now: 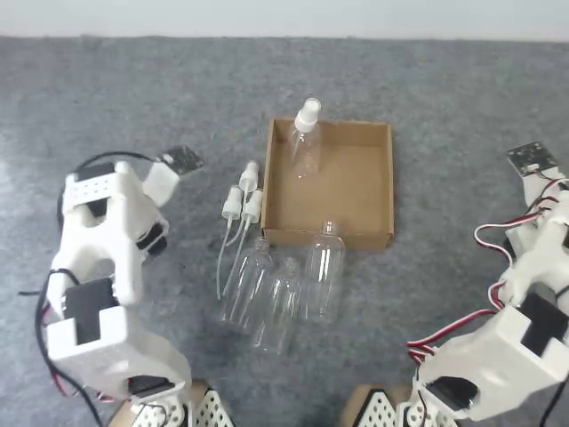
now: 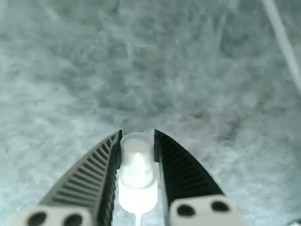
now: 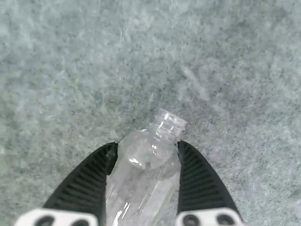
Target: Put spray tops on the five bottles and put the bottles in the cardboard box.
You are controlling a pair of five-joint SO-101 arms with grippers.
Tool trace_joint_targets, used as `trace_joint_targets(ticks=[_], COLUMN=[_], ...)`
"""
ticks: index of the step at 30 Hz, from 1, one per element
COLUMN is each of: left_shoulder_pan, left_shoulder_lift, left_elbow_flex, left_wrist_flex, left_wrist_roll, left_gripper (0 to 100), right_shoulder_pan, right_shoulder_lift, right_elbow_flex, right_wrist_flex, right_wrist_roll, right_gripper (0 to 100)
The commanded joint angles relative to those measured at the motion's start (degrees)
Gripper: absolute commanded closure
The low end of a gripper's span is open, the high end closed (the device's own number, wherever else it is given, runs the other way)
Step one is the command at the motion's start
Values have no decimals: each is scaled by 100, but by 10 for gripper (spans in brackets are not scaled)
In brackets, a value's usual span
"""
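Observation:
In the left wrist view my left gripper [image 2: 137, 134] is shut on a white spray top [image 2: 137, 176], held above the grey carpet. My right gripper [image 3: 146, 146] is shut on a clear bottle [image 3: 146, 162] whose threaded neck is bare and points away from the wrist. In the high view the cardboard box [image 1: 373, 191] lies at the centre with one capped bottle [image 1: 305, 142] inside. Three uncapped bottles [image 1: 280, 302] lie just in front of the box. Three loose spray tops [image 1: 242, 203] with long tubes lie at its left side.
Grey carpet [image 1: 427, 89] covers the whole table. The left arm [image 1: 102, 240] stands at the left edge and the right arm [image 1: 533, 276] at the right edge, each well apart from the box. Red and white cables hang by the right arm.

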Motion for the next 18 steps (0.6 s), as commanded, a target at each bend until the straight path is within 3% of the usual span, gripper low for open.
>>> trace_joint_targets(ticks=[1,8,12,18], left_shoulder_pan=[202,985,1442,1714], left_shoulder_lift=[-35,-70,-158,-360], left_elbow_flex=[-725,-1578,-1411,-462], left_wrist_flex=[273,290,105,-879], left_wrist_roll=[1046,4114,5073,6066], left_gripper=[991,991,991,991], right_shoulder_pan=[13,-40,-57,-180], right_shoulder_lift=[48,48,40,22], right_elbow_flex=[79,334,325,167], right_wrist_flex=[136,84,84,92], right_wrist_roll=[-70,-79,-70,0], right_gripper=[992,992,992,992])
